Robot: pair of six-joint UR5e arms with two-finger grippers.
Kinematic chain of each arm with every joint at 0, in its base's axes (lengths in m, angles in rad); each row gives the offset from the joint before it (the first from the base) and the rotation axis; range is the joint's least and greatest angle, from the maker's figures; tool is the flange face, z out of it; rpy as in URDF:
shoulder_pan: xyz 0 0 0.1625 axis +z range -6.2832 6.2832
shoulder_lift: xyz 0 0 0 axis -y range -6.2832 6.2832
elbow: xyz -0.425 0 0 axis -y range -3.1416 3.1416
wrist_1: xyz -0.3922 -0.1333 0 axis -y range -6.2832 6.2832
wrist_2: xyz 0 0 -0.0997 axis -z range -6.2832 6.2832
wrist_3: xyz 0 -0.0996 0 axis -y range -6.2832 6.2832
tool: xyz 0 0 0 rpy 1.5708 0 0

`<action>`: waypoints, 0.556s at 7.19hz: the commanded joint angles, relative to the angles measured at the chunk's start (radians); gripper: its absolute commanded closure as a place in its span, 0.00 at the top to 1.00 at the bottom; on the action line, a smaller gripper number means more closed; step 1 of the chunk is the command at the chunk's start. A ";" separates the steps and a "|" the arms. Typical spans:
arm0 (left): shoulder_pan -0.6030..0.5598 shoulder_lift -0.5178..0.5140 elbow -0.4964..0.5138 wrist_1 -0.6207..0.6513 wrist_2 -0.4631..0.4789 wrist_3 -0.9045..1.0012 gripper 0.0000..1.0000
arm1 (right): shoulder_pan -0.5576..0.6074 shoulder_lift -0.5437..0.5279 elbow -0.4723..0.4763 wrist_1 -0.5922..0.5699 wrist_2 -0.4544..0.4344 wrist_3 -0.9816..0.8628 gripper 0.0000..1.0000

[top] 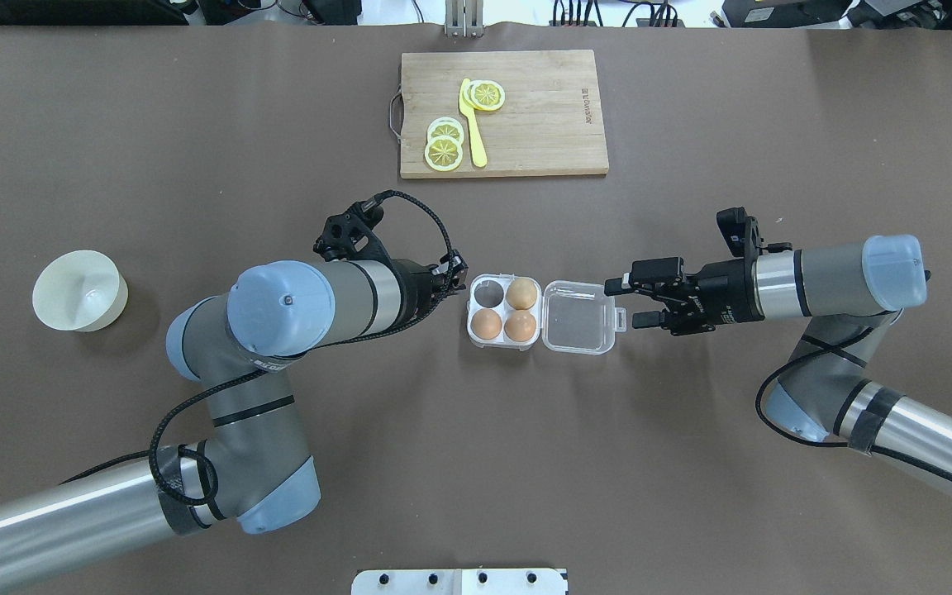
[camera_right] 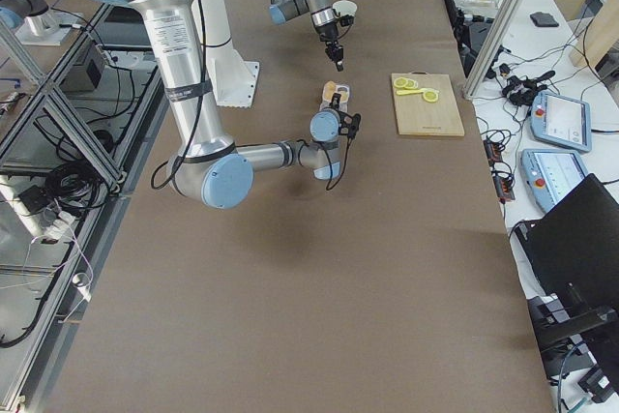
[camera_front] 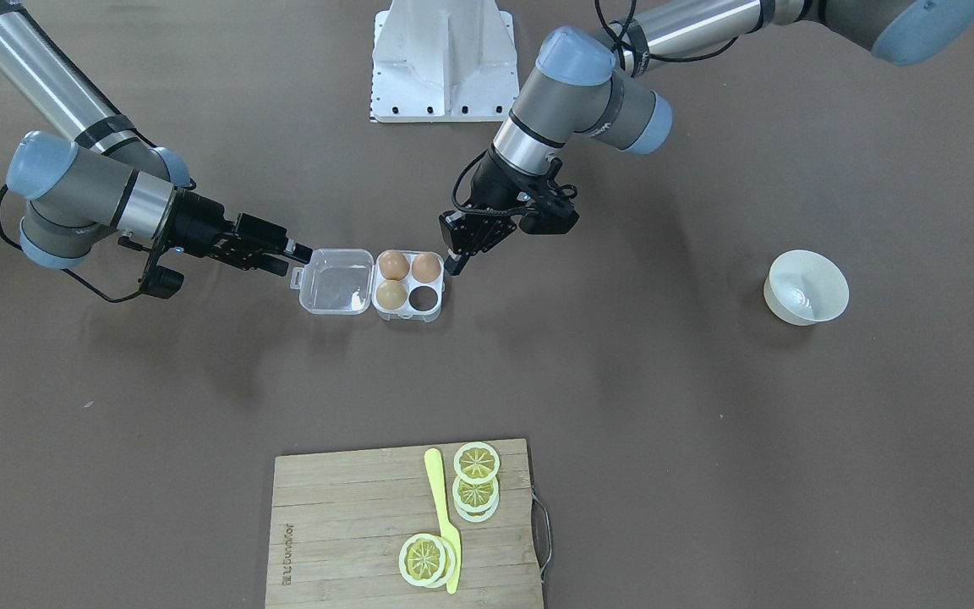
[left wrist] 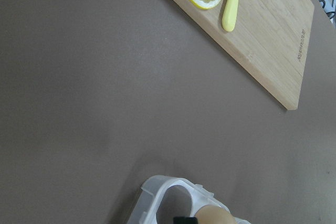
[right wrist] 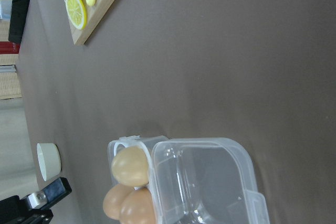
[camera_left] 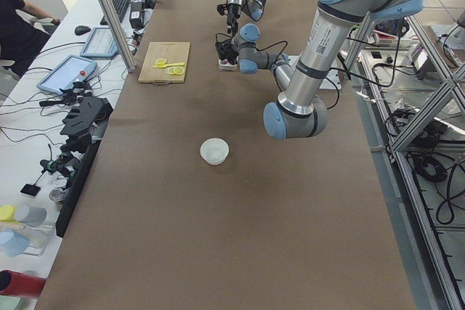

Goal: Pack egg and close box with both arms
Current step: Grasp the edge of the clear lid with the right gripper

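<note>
The clear box [top: 500, 312] stands mid-table with its lid [top: 579, 317] folded open flat toward my right arm. Two alike reddish-brown eggs [top: 487, 323] [top: 520, 327] and a paler tan egg [top: 521, 293] lie in its cells; I cannot tell which brown one is the task's egg. One cell [top: 489, 291] is empty. My left gripper [top: 458, 281] [camera_front: 456, 264] looks shut and empty, its tip at the box's edge beside the empty cell. My right gripper [top: 621, 303] [camera_front: 294, 262] is open and slanted downward, just off the lid's outer edge by the tab.
A wooden cutting board [top: 542, 116] with lemon slices [top: 443, 153] and a yellow knife [top: 471, 124] lies at the table's far side. An off-white bowl [top: 79, 291] stands far out on my left. The robot's white base plate [camera_front: 445, 59] is behind the box.
</note>
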 commanded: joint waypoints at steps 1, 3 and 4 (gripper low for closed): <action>0.001 -0.002 0.000 0.006 0.000 -0.001 0.00 | 0.000 -0.005 -0.016 0.002 0.001 -0.001 0.94; 0.001 -0.008 -0.002 0.026 0.000 -0.001 0.00 | 0.003 -0.016 -0.033 0.018 0.004 0.000 0.92; 0.001 -0.012 -0.004 0.033 0.000 -0.001 0.00 | 0.000 -0.016 -0.039 0.022 0.002 -0.001 0.90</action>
